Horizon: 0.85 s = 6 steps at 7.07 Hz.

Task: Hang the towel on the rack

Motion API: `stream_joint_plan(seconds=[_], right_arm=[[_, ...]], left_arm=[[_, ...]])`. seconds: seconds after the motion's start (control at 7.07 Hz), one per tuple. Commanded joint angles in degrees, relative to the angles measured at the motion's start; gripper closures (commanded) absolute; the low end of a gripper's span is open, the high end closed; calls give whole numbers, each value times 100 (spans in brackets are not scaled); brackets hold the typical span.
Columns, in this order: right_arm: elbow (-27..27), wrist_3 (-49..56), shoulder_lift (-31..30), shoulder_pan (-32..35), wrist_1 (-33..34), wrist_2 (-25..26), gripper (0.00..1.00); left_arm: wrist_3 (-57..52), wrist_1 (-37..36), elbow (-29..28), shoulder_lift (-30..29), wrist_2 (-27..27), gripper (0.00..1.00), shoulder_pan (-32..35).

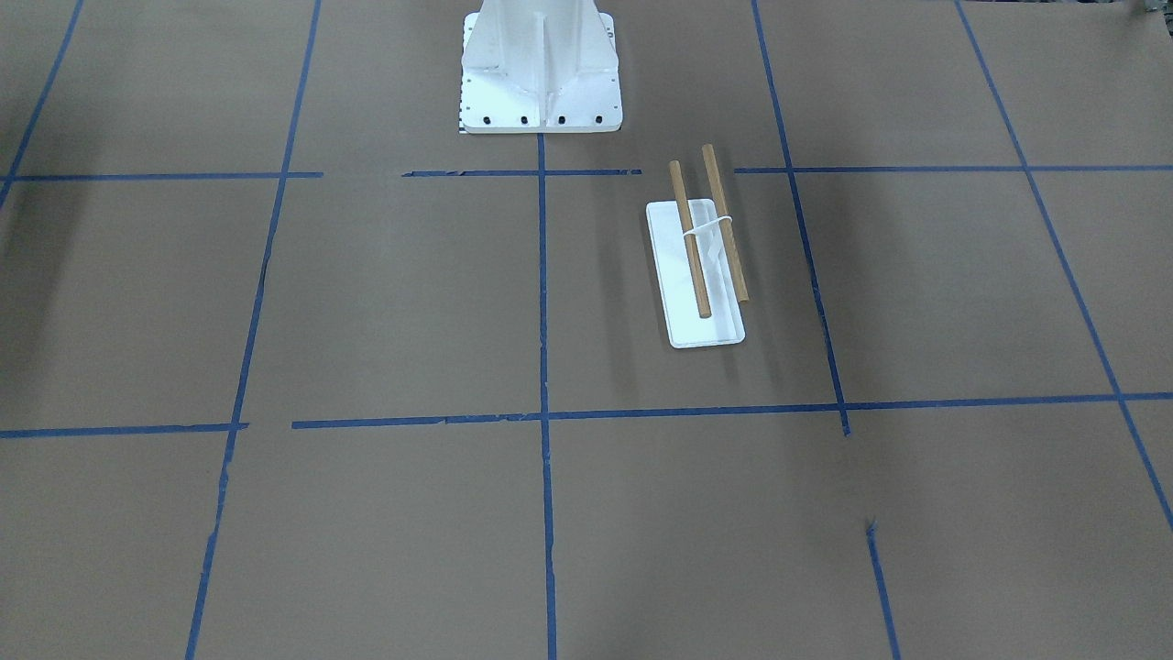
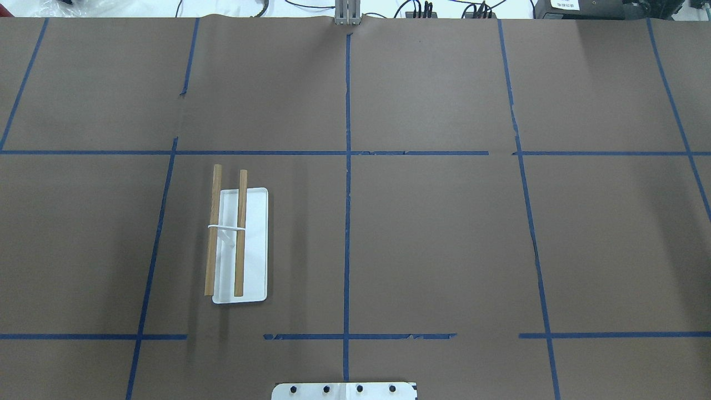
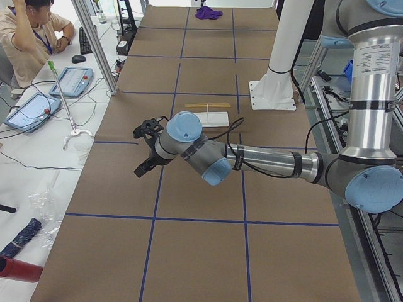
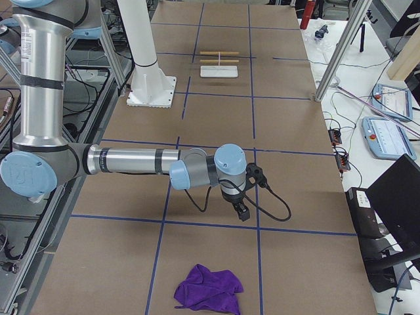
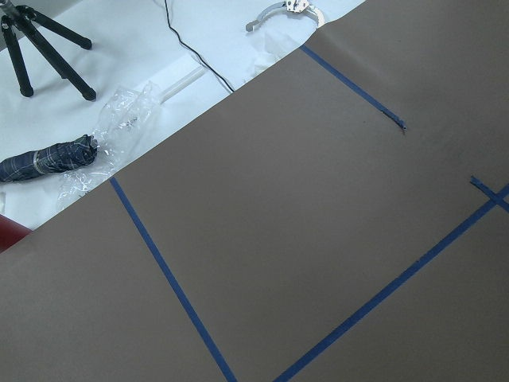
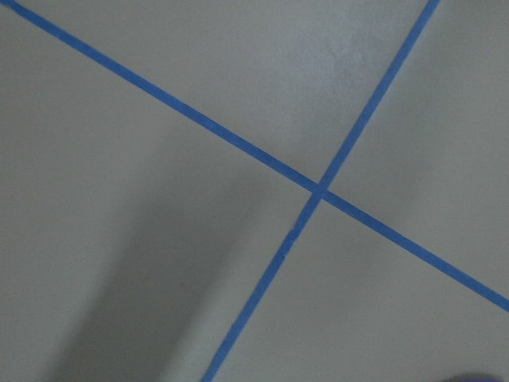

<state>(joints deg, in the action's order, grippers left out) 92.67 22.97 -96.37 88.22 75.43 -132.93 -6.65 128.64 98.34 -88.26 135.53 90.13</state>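
The rack (image 1: 706,325) has a flat white base and two parallel wooden rods joined by a white band. It stands on the brown paper on my left side (image 2: 253,244) and shows small in both side views (image 3: 214,117) (image 4: 218,71). The purple towel (image 4: 209,287) lies crumpled at the table's right end, also seen far off (image 3: 208,12). My left gripper (image 3: 143,151) hovers near the left end; it is open. My right gripper (image 4: 241,210) points down, a short way from the towel; it is open.
The white ribbed pedestal (image 1: 541,73) stands at the robot's side of the table, next to the rack. Aluminium frame posts (image 3: 94,44) (image 4: 338,52) stand along the operators' edge. An operator (image 3: 31,31) sits with tablets (image 3: 28,110). A folded umbrella (image 5: 48,159) lies off the paper.
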Motion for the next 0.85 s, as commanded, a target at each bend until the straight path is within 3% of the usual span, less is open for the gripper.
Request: stream_joint_plan(seconds=[0.0,0.14,0.28,0.42,0.71], right_arm=[[-1280,252,-4,11,-1147,48,0],[-1818,260,-22,80,-1527,21,2],[-2049,278,-152,151,-1740,21,20],[-2104,356,-424,151,-1986,73,28],[-2689,706,-707,151,-2854,380,28]], left_arm=[[6,47,1,-42,0,0,-4],[-3,56,-25,-51,0,0,-4],[-3,56,10,-51,0,0,-4],[-3,82,19,-51,0,0,-4],[6,336,-25,-42,0,0,-4]])
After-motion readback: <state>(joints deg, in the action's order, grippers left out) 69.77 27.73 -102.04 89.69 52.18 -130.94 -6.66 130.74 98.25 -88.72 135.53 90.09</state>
